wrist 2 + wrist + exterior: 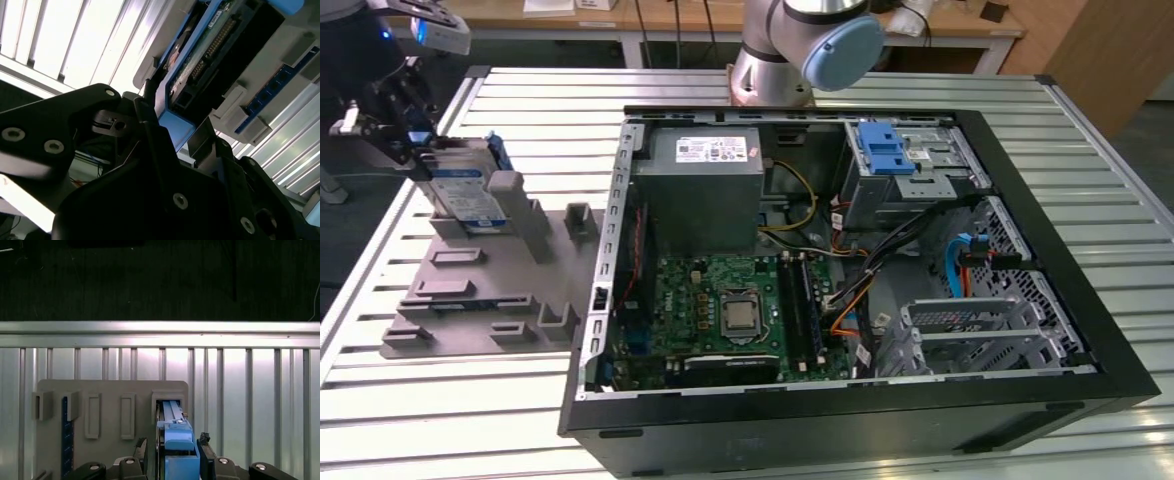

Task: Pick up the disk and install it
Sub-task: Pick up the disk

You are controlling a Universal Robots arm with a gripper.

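The disk (464, 192) stands on edge in a slot of the grey fixture (467, 290), at the exterior view's left. It is silver-grey with a white-and-blue label and a blue carrier frame. My gripper (420, 150) sits at its upper end, one finger at each flat side. In the first wrist view the disk's blue edge (175, 430) runs between the fingertips (202, 442), and the gripper (174, 445) is still open around it. The second wrist view shows the disk's connector end (210, 55) rising from the gripper (172, 120). Its lower end is still in the slot.
An open computer case (854, 250) lies at the middle and right of the slatted metal table (520, 110). Inside are a grey power supply box (700, 190), a green board (720, 310) and a drive bay with a blue latch (887, 150). The arm's base (781, 60) stands behind the case.
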